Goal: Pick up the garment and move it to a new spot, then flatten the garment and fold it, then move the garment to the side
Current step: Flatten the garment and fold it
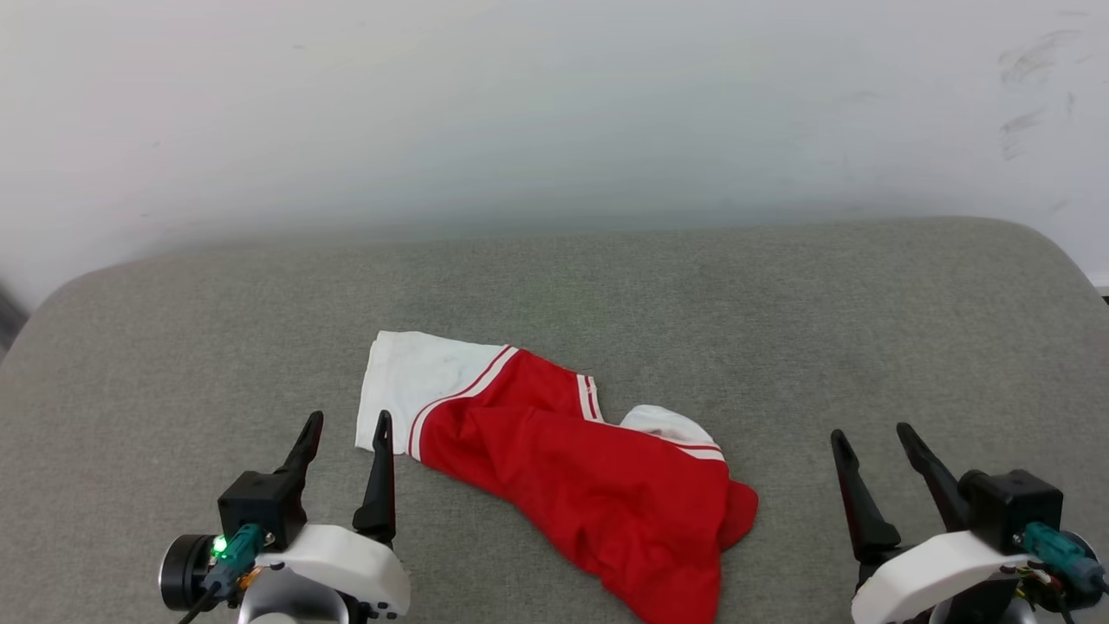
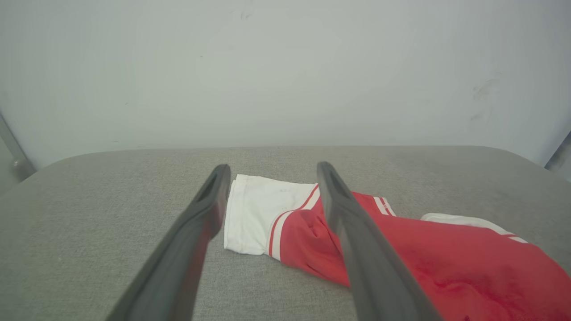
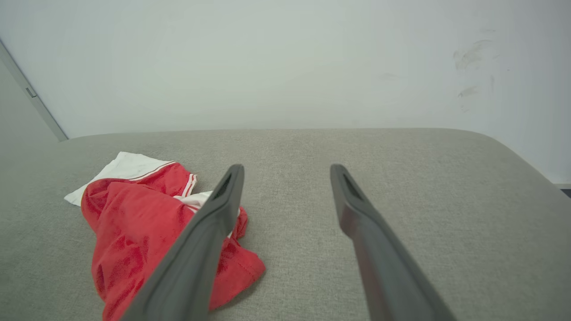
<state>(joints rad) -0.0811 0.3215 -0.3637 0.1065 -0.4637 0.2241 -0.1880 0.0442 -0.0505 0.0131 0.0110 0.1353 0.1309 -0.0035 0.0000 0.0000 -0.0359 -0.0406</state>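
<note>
Head view: the garment [image 1: 589,494] is lying crumpled on the grey fabric worktop [image 1: 780,303], toward the near edge, approx. centre, btwn the two hands. Its white sleeve [image 1: 407,381] w/ red-white stripe trim is pointing far-left, and the red body is trailing off to the near right. Left hand [image 1: 348,420] is hovering at the near left, spread open & empty, w/ its right fingertip showing just beside the sleeve's edge. Right hand [image 1: 870,431] is sitting at the near right, well apart from the garment, also spread wide & holding nothing. A pale wall [image 1: 554,104] is running along the far side.

Left wrist view: left hand [image 2: 272,166] is standing wide open, gripping nothing. The white sleeve [image 2: 254,214] is showing btwn its fingers [image 2: 357,249], w/ red cloth spreading off to the right.

Right wrist view: right hand [image 3: 286,167] is standing open over bare worktop [image 3: 424,178]. The garment [image 3: 129,223] is lying to the left, partly behind the left finger.
</note>
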